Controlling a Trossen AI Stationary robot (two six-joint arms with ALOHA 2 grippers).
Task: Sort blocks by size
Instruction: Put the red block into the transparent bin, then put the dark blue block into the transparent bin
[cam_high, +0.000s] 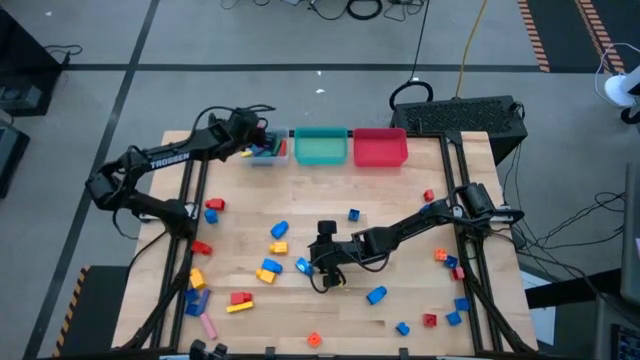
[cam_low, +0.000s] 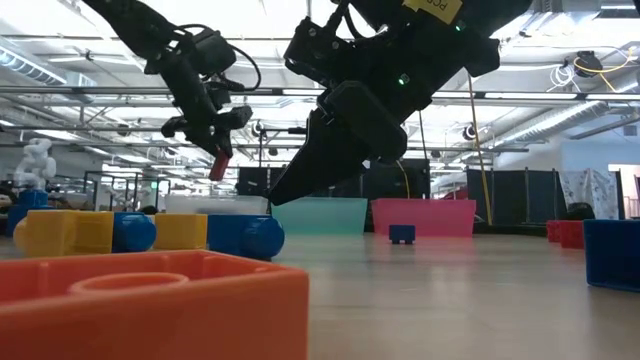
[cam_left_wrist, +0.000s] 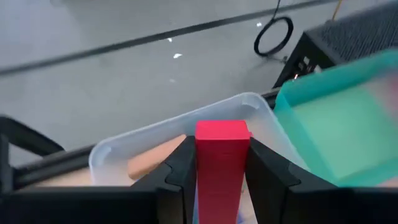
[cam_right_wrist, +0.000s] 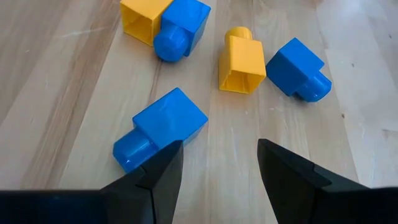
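My left gripper (cam_high: 252, 140) is at the table's far left, above the clear bin (cam_high: 268, 152), shut on a red bar block (cam_left_wrist: 222, 162). In the low view that bar (cam_low: 218, 165) sticks out below the fingers. The clear bin holds a few coloured blocks. The teal bin (cam_high: 320, 147) and the red bin (cam_high: 380, 147) stand to its right. My right gripper (cam_high: 322, 262) is low over the table's middle and open. A blue block (cam_right_wrist: 163, 124) lies on the wood just beside one finger (cam_right_wrist: 155, 174). I cannot tell whether that finger touches it. My left gripper pinches the red bar's two long sides (cam_left_wrist: 205, 168) between its two fingers. The bar lies along the fingers, and its free end (cam_left_wrist: 222, 129) reaches past their tips. The fingers slant down toward the far edge. The bar is lifted clear above the clear bin's rim (cam_left_wrist: 124, 146).
Loose blocks lie scattered over the wood: a yellow and blue pair (cam_right_wrist: 165, 22), a yellow one (cam_right_wrist: 241, 59) and a blue one (cam_right_wrist: 297, 67) ahead of my right gripper. More lie along the left (cam_high: 197, 280) and right (cam_high: 447, 258) sides. An orange block (cam_low: 150, 300) sits near the front edge.
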